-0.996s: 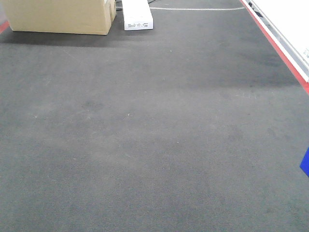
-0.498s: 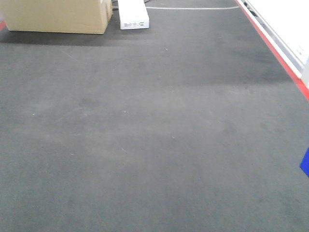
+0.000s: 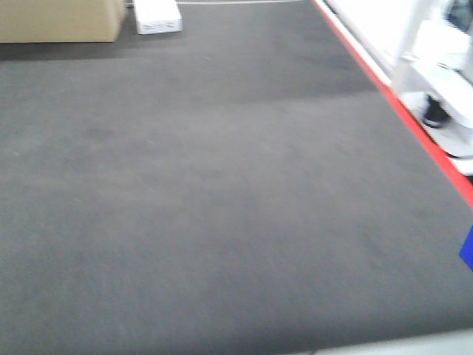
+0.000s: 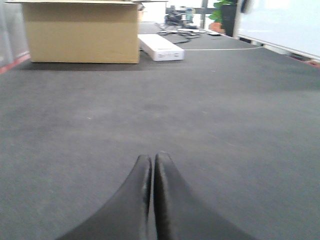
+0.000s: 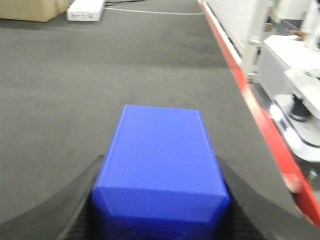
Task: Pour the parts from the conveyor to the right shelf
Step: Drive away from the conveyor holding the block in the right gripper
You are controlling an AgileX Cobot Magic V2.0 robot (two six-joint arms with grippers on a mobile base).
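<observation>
A bright-blue part [image 5: 160, 160] fills the lower middle of the right wrist view, with my right gripper [image 5: 161, 172] shut on it, black fingers pressing both sides. Only its corner [image 3: 467, 250] pokes in at the front view's right edge. It hangs over the dark grey conveyor [image 3: 222, 185], close to the red edge rail [image 3: 399, 103]. Over the belt [image 4: 210, 100], my left gripper [image 4: 152, 158] is shut, its fingertips together with nothing between them. The right shelf cannot be made out in any view.
A cardboard box [image 4: 82, 32] and a flat white box [image 4: 161, 47] stand at the belt's far end. Blurred white-grey equipment [image 3: 443, 81] stands beyond the red rail [image 5: 250, 100] on the right. A pale edge [image 3: 414, 344] shows at the bottom right.
The front view has swung right: the cardboard box and white box slid left, and the red rail and white equipment came further in. The blue corner stays at the right edge.
</observation>
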